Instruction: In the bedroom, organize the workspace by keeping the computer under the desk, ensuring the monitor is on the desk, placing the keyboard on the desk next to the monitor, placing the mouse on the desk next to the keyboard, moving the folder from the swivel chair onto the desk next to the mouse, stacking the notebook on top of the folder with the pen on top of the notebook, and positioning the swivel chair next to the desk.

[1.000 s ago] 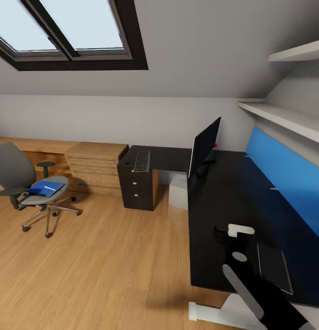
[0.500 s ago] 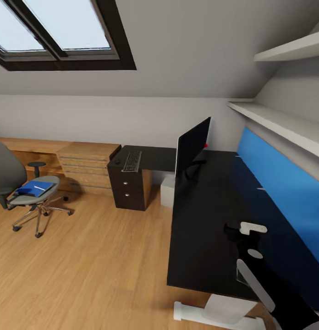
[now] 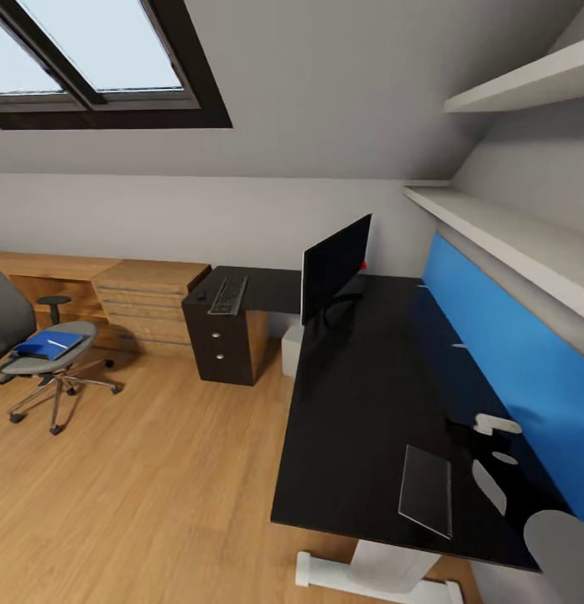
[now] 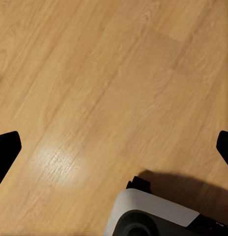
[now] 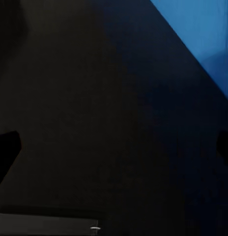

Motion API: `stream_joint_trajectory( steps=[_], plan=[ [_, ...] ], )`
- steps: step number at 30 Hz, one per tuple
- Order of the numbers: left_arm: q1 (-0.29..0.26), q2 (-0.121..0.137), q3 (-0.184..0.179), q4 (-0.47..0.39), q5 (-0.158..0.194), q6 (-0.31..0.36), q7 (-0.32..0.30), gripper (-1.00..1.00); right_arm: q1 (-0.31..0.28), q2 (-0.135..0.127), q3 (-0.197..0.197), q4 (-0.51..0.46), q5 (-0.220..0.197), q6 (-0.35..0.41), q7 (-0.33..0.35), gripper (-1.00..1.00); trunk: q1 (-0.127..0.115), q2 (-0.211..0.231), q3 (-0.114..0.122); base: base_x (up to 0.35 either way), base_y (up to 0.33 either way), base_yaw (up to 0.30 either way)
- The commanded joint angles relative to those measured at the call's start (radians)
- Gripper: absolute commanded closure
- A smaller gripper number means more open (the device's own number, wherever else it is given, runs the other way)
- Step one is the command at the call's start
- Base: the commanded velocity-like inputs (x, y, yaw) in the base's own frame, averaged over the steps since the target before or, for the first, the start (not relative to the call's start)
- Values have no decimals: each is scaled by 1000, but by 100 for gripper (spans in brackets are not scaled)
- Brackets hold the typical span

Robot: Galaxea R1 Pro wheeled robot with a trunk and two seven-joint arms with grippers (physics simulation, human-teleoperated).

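**Right arm over the black desk, left gripper above bare floor**

The left wrist view looks down on light wood plank floor [image 4: 94, 88], with the two black fingertips [image 4: 6, 147] of the left gripper [image 4: 114, 150] at opposite edges of the picture, spread wide and holding nothing; a grey-and-black rounded part of the robot [image 4: 148, 216] lies below it. The right wrist view looks at the matte black top of the L-shaped desk [image 5: 70, 98], with the right gripper [image 5: 114, 147] likewise wide open and empty, and the blue wall panel [image 5: 202, 34] beyond it.

In the head view the right arm [image 3: 493, 445] hangs over the near end of the desk [image 3: 359, 403], close to the blue panel [image 3: 502, 352]. Just beside it lies a thin dark grey rectangular notebook [image 3: 426, 489], near the desk's front edge. Farther along stands the wide flat black monitor [image 3: 334, 264]. Beneath the desk's far part sits the pale grey box of the computer [image 3: 290, 351]. On the far wing, above the dark drawer unit [image 3: 216, 348], lie the slim dark keyboard [image 3: 228, 294] and the small black mouse [image 3: 200, 295]. Well away across open floor stands the grey swivel chair [image 3: 36, 356], the bright blue folder [image 3: 47, 344] on its seat.
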State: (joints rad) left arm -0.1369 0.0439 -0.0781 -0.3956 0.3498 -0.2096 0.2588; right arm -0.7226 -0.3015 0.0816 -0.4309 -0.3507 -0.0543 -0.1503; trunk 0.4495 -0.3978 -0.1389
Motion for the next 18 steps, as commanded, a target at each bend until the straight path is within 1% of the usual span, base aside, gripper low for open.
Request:
stream_joint_trajectory(
  steps=[1, 2, 4, 6, 9, 10, 13, 14, 18],
  plan=[
    [0, 1, -8, 0, 7, -3, 7, -100, -13, -1, 8, 28, -1, -17, 2, -100, 1, -2, -2, 0, -34, 0],
    [-1, 1, -8, 0, 7, -4, 7, -100, -28, 0, 7, 64, 12, -35, 13, -100, 1, -2, -2, 0, -21, 0],
    [-1, 0, -8, 0, 7, -5, 7, -100, -42, 0, 7, 98, 22, -51, 22, -100, 1, -2, -2, 9, -14, 0],
    [-1, 0, -8, 0, 6, -9, 6, -100, -49, 1, 6, 116, 28, -59, 27, -100, 1, -2, -2, 100, -24, 0],
    [-1, -1, -9, 0, 5, -27, 7, -100, -54, 3, 6, 128, 32, -63, 30, -100, 1, -2, -2, 217, -76, 0],
    [-1, -1, -10, 0, 4, -45, 7, -100, -56, 13, 6, 134, 33, -63, 32, -100, 1, -2, -2, 202, -121, 0],
    [-1, -1, -12, 0, 3, -49, 6, -100, -56, 25, 6, 135, 33, -58, 32, -100, 1, -2, -2, 138, -86, 0],
    [-1, -2, -13, 0, 2, -51, 6, -100, -56, 35, 7, 135, 33, -47, 31, -100, 1, -2, -2, 70, -43, 0],
    [-1, -1, -13, -2, 2, -53, 6, -100, -56, 50, 7, 136, 32, -2, 31, -100, 1, -2, -2, 41, -26, 0]
  ],
)
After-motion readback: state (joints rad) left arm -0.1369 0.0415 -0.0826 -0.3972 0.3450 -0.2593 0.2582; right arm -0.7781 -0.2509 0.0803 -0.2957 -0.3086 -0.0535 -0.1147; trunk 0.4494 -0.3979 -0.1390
